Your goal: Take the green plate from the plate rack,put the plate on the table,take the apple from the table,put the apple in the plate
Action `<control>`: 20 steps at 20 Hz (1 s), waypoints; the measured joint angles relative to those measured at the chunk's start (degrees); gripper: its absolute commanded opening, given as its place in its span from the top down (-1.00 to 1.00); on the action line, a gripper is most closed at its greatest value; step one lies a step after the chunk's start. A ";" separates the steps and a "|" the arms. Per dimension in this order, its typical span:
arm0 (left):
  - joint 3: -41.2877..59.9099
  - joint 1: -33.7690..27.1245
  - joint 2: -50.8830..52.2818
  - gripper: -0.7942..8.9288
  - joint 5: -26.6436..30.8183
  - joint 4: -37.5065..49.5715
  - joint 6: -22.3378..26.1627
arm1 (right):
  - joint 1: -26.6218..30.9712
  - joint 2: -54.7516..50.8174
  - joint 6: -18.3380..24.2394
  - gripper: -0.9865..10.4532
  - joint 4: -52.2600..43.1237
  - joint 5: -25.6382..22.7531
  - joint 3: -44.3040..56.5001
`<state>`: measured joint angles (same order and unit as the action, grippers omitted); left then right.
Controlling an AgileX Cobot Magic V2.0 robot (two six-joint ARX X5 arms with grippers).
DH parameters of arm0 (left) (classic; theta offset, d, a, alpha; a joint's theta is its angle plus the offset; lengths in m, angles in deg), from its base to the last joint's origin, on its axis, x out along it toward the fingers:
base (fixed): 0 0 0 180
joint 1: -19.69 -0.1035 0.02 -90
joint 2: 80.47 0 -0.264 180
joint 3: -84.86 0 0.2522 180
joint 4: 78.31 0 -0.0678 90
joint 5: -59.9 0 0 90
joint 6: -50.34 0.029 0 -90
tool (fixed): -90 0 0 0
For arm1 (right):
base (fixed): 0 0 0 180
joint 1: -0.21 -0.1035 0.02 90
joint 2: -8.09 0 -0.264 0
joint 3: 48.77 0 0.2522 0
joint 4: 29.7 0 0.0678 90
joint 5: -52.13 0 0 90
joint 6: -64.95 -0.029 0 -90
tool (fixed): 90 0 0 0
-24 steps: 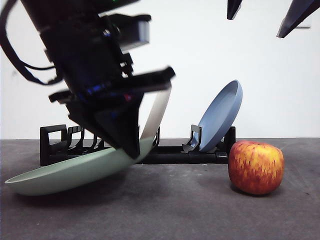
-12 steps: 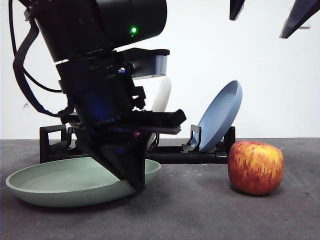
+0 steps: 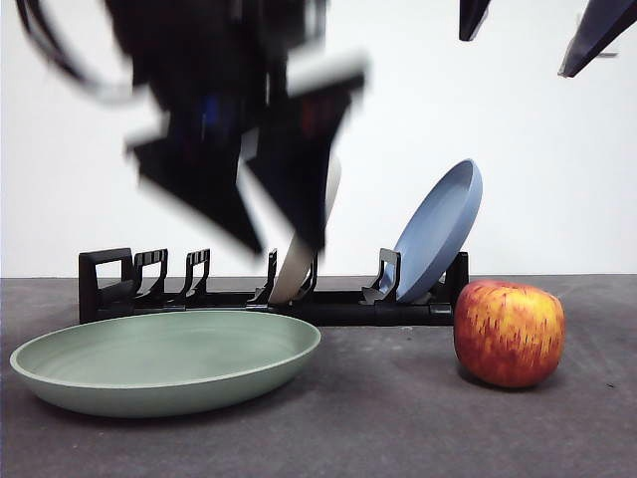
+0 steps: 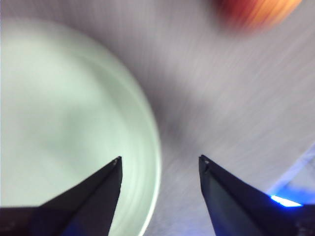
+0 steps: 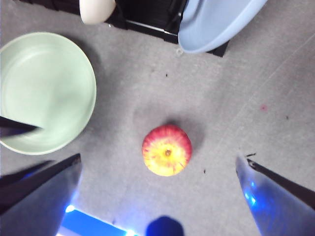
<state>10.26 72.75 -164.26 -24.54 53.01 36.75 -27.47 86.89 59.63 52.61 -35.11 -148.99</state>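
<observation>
The left hand (image 4: 160,164) hangs blurred above the desk (image 3: 378,418), jaws apart and empty. The round pale sage-green plate (image 3: 164,360) lies flat, rim up, before the long black plastic rack (image 3: 338,304). The red, yellow-streaked apple (image 3: 510,333) sits apart beside it. The right hand (image 5: 160,167) waits high, spread wide.

three plates in all: one green plate (image 3: 164,360) lying flat on the table (image 3: 398,428), at about 8 o'clock in the front view; one cream-white plate (image 3: 309,239) standing in the rack near the centre; one blue plate (image 3: 438,231) leaning in the rack at about 2 o'clock. one plate rack (image 3: 259,299), long and black. one apple (image 3: 509,333) on the table, at about 4 o'clock. two grippers: the left gripper (image 4: 160,164) and the right gripper (image 5: 157,167), each with two jaws, the left's about half open, the right's set wide apart.
</observation>
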 measured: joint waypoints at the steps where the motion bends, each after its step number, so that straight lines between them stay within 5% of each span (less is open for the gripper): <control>1: -3.30 0.13 2.38 0.30 0.00 -3.21 0.55 | 0.00 0.00 0.42 -0.38 0.85 0.00 0.00; 5: -16.66 0.37 11.43 0.31 -1.05 -16.24 4.28 | 0.00 0.00 1.77 -0.38 6.12 0.04 0.00; 9: -20.85 0.37 20.65 0.33 -11.26 -22.49 10.08 | 0.00 -0.15 2.86 -0.38 9.03 0.52 0.00; 15: -20.83 -3.17 31.63 0.32 -3.43 -38.47 12.39 | -0.04 -7.39 3.28 -0.38 9.03 1.62 0.72; 20: -20.81 -4.59 39.95 0.32 -3.13 -40.65 13.18 | -0.04 -18.47 0.90 -0.38 9.03 1.53 7.56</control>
<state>-10.55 68.16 -124.31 -27.66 12.35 49.93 -27.51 68.42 60.53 61.64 -33.58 -141.42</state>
